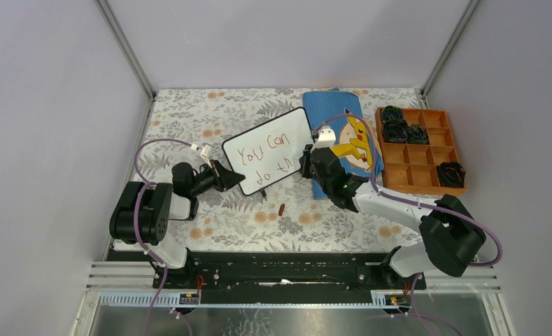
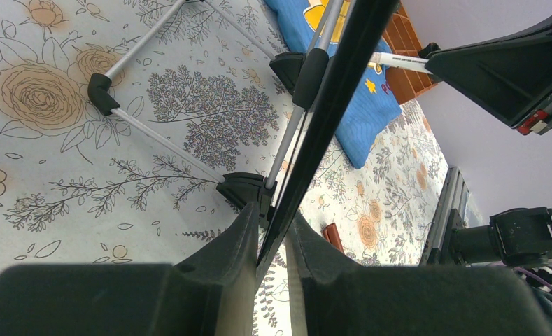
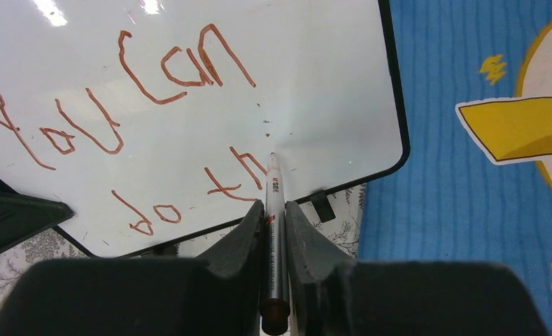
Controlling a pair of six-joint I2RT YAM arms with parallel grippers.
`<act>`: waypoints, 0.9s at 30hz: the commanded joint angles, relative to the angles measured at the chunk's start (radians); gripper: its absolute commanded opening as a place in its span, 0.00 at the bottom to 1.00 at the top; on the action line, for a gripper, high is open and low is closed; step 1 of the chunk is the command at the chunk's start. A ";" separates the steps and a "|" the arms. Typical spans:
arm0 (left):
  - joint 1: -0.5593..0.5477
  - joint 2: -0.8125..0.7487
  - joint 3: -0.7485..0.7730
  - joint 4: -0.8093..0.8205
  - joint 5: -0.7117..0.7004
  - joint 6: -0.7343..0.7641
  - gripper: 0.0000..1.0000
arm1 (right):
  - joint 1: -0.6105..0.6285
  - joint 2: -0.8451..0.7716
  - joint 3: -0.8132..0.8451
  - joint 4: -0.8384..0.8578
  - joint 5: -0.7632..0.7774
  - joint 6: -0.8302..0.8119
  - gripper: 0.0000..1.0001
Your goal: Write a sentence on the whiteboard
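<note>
The whiteboard (image 1: 276, 136) stands tilted on the flowered table. It bears the sentence (image 1: 262, 159) in red-brown letters, reading "You can" above "do th" (image 3: 182, 199). My left gripper (image 1: 232, 179) is shut on the board's lower left edge; in the left wrist view that edge is a black bar (image 2: 329, 105) between my fingers (image 2: 273, 231). My right gripper (image 1: 309, 159) is shut on a grey marker (image 3: 273, 178), whose tip rests on the whiteboard (image 3: 315, 84) just right of the "h".
A blue cloth (image 1: 346, 115) with a yellow cartoon figure lies right of the board, under my right arm. An orange compartment tray (image 1: 420, 150) with black parts sits at the far right. A red-brown cap (image 1: 281, 208) lies in front of the board.
</note>
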 commanded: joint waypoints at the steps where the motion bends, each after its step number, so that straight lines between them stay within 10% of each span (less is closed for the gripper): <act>1: -0.006 0.017 0.012 -0.047 -0.024 0.036 0.25 | -0.009 0.021 0.041 0.041 -0.016 0.012 0.00; 27: -0.008 0.017 0.012 -0.050 -0.024 0.037 0.25 | -0.008 0.046 0.049 0.036 -0.003 0.005 0.00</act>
